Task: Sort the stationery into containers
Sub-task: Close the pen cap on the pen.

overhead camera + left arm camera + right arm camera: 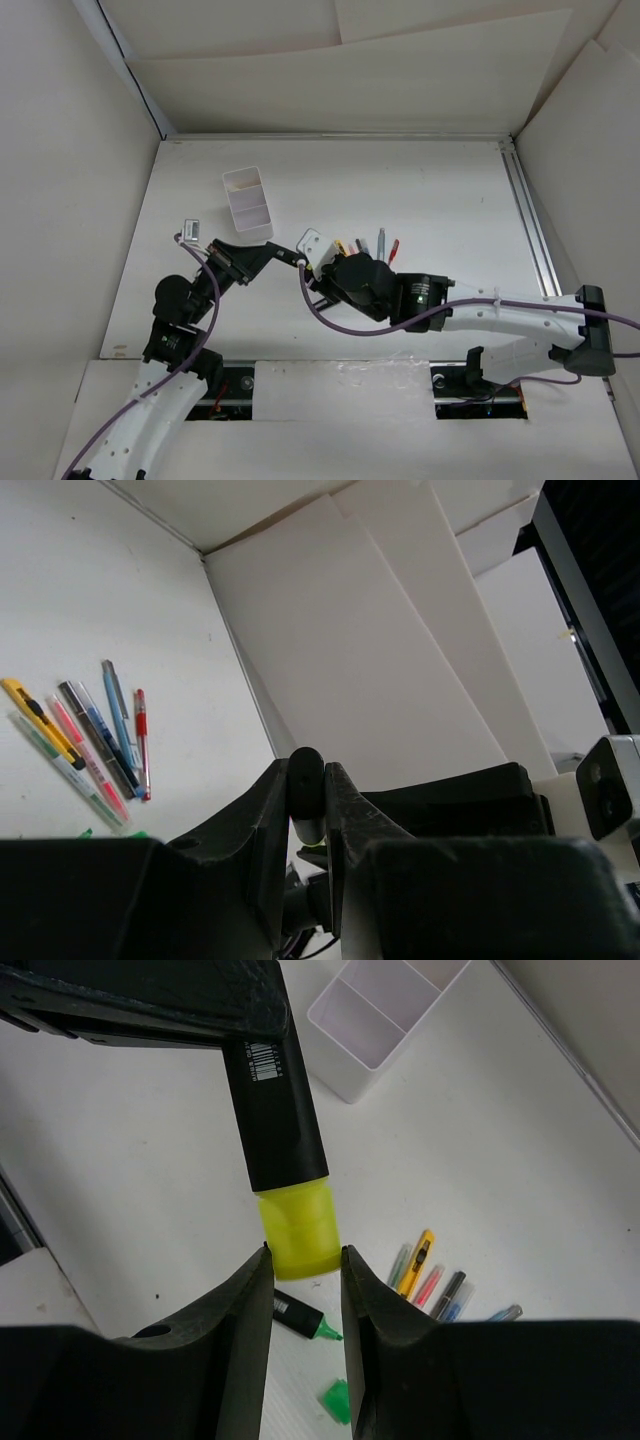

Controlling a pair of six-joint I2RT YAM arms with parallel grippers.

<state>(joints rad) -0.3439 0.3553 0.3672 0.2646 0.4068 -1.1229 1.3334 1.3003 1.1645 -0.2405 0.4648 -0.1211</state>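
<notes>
Left gripper (305, 780) clenched on the tail end of the black highlighter (280, 1110); right gripper (303, 1258) closed on its yellow cap (298, 1228), one finger against each side; marker hangs in the air between the two grippers, above the table.

Cannot tell whether the cap is fully seated.

Risks, as judgement:
- the left grip sits only on the far tail, so any push or pull along the barrel could pivot or slip the body out;
- the barrel looks slightly tilted against the right fingers, so the cap could jam or go on crooked;
- the cap is smooth and rounded, so it may squirt from the right jaws.

A dropped part would land under the right gripper beside the green-tipped highlighter (298, 1318) and green cap (335, 1400), or roll into the pens (440, 1285) just right of it; the white box (338, 1063) is ahead of the right gripper, well apart, so nothing would fall into it.
</notes>
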